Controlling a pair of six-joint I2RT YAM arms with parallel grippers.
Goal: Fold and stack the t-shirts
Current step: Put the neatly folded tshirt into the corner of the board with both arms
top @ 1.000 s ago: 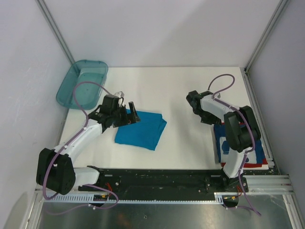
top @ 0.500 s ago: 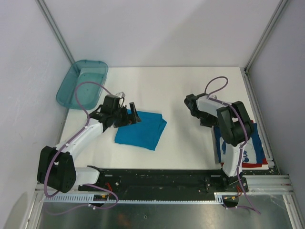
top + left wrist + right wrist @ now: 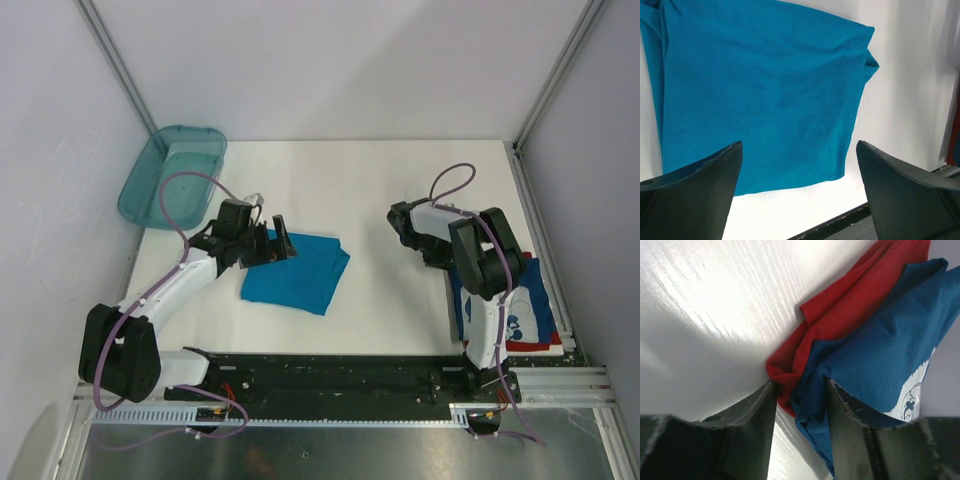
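- Top external: we find the teal-blue t-shirt (image 3: 300,275) folded into a compact rectangle left of centre on the table (image 3: 380,180). The dark blue t-shirt (image 3: 525,305), with its white print, lies folded at the near right edge, well apart from it. We judge that the dark blue one is the base of the stack, so the teal one has yet to be carried across. The left gripper (image 3: 272,243) hovers over the far-left edge of the teal shirt. The right arm (image 3: 478,258) bends back toward the far-left corner of the printed shirt. The bin (image 3: 170,180) sits at the far left corner, clear of both arms.
- Left wrist: we see the two fingers spread wide and holding nothing, with the teal shirt lying flat beneath them. Its layered edges run down the left side. We judge that this width suits spanning the folded bundle for a lift.
- Right wrist: we see the fingers set to a narrow gap astride the corner where the red edge (image 3: 840,310) and the blue cloth bunch up. We cannot tell whether the right gripper (image 3: 799,390) already pinches that corner. We judge that it is placed there to flatten or square the base.
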